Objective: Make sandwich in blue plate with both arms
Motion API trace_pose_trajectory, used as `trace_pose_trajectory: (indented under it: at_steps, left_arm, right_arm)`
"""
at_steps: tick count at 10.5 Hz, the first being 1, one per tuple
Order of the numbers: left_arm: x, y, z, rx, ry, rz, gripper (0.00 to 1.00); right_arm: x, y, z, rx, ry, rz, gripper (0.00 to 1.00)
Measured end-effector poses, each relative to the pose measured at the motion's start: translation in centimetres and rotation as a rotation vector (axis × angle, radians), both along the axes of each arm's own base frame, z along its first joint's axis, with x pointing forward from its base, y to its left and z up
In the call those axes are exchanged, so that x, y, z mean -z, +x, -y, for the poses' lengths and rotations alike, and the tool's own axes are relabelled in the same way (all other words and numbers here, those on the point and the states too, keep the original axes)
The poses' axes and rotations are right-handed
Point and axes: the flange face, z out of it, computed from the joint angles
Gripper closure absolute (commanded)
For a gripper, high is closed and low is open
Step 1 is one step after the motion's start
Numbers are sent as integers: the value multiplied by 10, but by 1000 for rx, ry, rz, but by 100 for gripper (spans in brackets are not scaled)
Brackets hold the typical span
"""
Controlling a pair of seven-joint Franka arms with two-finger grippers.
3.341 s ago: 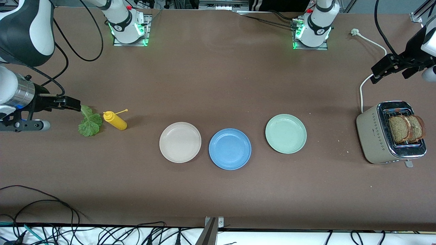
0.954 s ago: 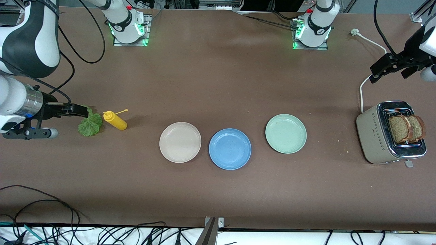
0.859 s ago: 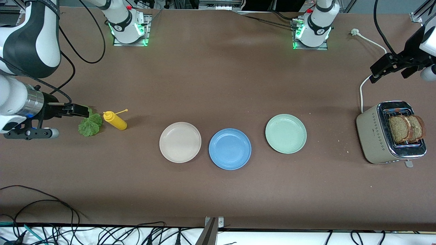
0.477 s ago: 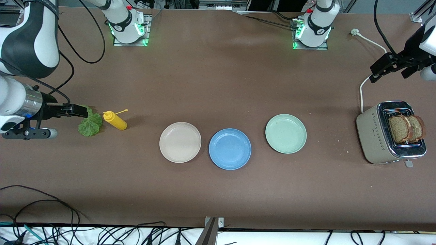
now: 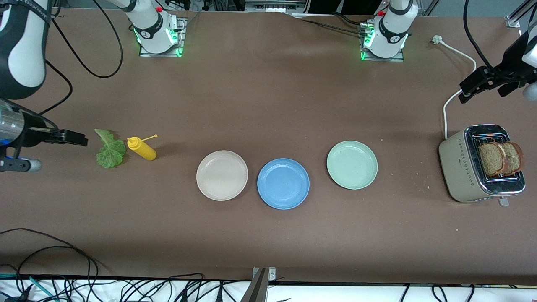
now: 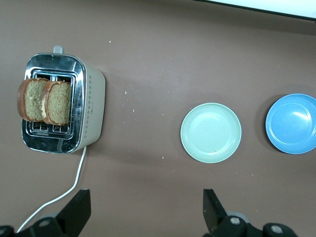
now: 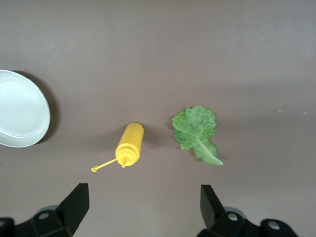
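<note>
The blue plate (image 5: 283,183) (image 6: 294,123) lies bare between a beige plate and a pale green one. Two brown bread slices (image 5: 499,158) (image 6: 44,100) stand upright in the toaster's slots. A green lettuce leaf (image 5: 110,149) (image 7: 196,131) lies flat on the table beside a yellow bottle. My right gripper (image 5: 71,137) (image 7: 143,207) hangs open and holds nothing, above the table just off the leaf toward the right arm's end. My left gripper (image 5: 474,86) (image 6: 145,212) hangs open over the white cord by the toaster, nothing between its fingers.
The beige toaster (image 5: 465,167) (image 6: 91,111) stands at the left arm's end, its white cord (image 5: 451,100) trailing toward the bases. A yellow squeeze bottle (image 5: 142,148) (image 7: 129,144) stands upright. The beige plate (image 5: 222,175) (image 7: 19,116) and green plate (image 5: 352,165) (image 6: 211,132) flank the blue one.
My right gripper has pulled back from over the lettuce toward the right arm's end of the table, and the whole leaf now shows. The left gripper has barely shifted.
</note>
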Motion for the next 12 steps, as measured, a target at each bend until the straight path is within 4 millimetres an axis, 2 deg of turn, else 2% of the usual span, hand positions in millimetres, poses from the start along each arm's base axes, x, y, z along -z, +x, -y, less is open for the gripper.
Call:
trace_pose_trajectory:
  at_steps: [3,5,7,9,10,12]
  left_arm:
    - [1,0,3,7,0,-2,0]
    - [5,3,4,11,1,-10,0]
    - [9,5,2,8,3,-16,0]
    - [15,9,-10,-14,8,-27,0]
    - [28,16,-18,-28,12,-53,0]
    - [76,40,-30,-26,67,-133,0]
  right_arm:
    - [-9,-6,40,-1,-11,7,0]
    - [-9,-7,45,2,-11,5,0]
    - [-9,-6,41,-5,-9,5,0]
    - [-14,-5,24,-32,2,16,0]
    - [-22,-6,9,-58,6,29,0]
    - [-34,-10,-9,-90,15,49,0]
